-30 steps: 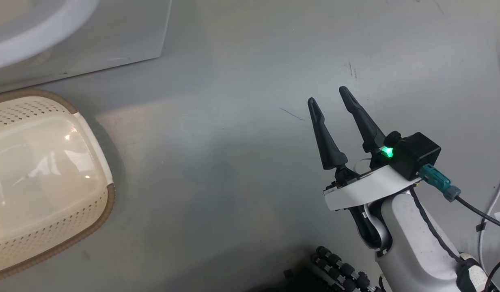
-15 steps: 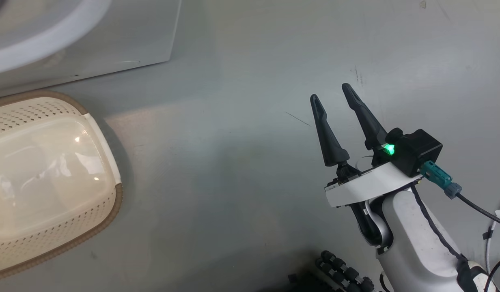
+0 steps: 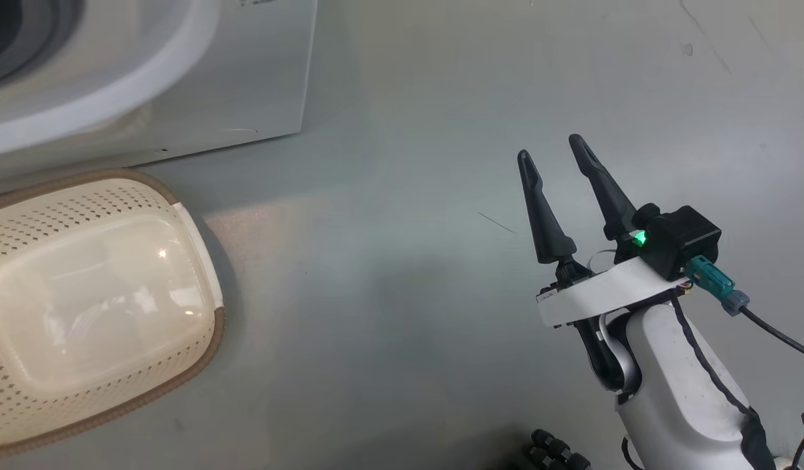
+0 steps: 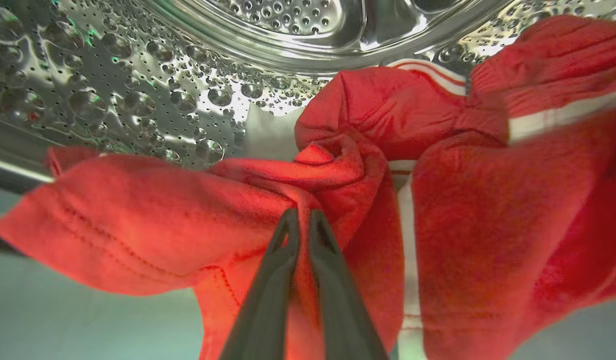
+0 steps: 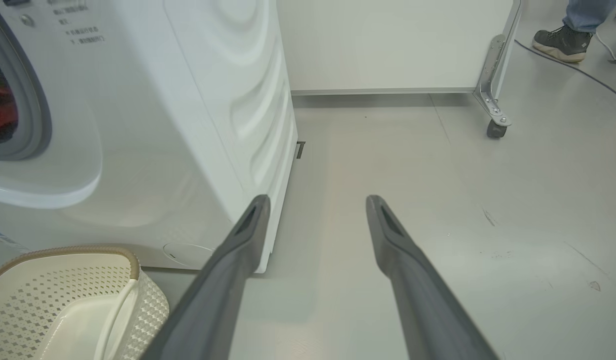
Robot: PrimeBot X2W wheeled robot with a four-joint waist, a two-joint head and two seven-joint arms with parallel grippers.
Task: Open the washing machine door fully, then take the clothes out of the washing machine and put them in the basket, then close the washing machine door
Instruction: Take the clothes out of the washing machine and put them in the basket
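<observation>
My head cam's swung twd washing machine [image 3: 245, 78]; L gripper [image 4: 301, 217] clenched on clothes [image 4: 463, 225]. R gripper [image 3: 551, 149] open, empty basket [image 3: 214, 333] well left of it. I'd pull out now.

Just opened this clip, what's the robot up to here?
The left tool is pinched shut on the bright red white-striped clothes inside the perforated steel drum of the big white washing machine. The right tool hangs open over the grey floor, holding nothing. The cream perforated plastic basket by the machine looks empty.
</observation>
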